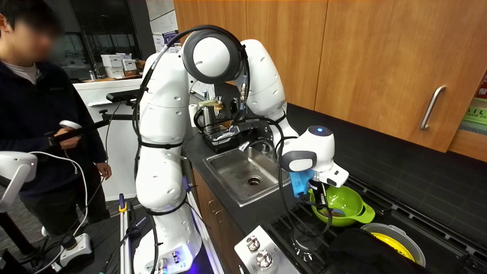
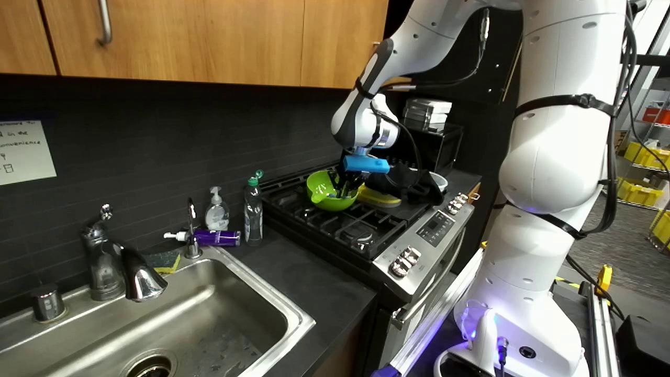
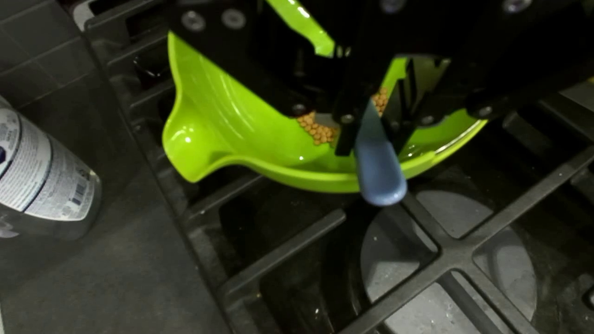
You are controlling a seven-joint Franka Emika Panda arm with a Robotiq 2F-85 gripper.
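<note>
My gripper [image 3: 372, 147] comes in from the top of the wrist view, its fingers down inside a green bowl [image 3: 260, 134]. The fingers stand on both sides of a utensil with a blue handle [image 3: 381, 176] and appear shut on it. The handle end sticks out over the bowl's near rim; the utensil's far end is hidden behind the gripper. Small round tan pieces [image 3: 318, 130] lie in the bowl under the fingers. In both exterior views the gripper [image 1: 321, 199] [image 2: 345, 183] points down into the green bowl [image 1: 348, 199] [image 2: 320, 188], which stands on the stove.
The bowl rests on black stove grates [image 3: 445, 253]. A black cloth [image 1: 361, 251] and a clear container [image 1: 414, 243] with something yellow stand beside it. A bottle [image 2: 254, 209] is on the counter between stove and sink [image 2: 225, 298]. Wooden cabinets [image 2: 209, 42] hang above.
</note>
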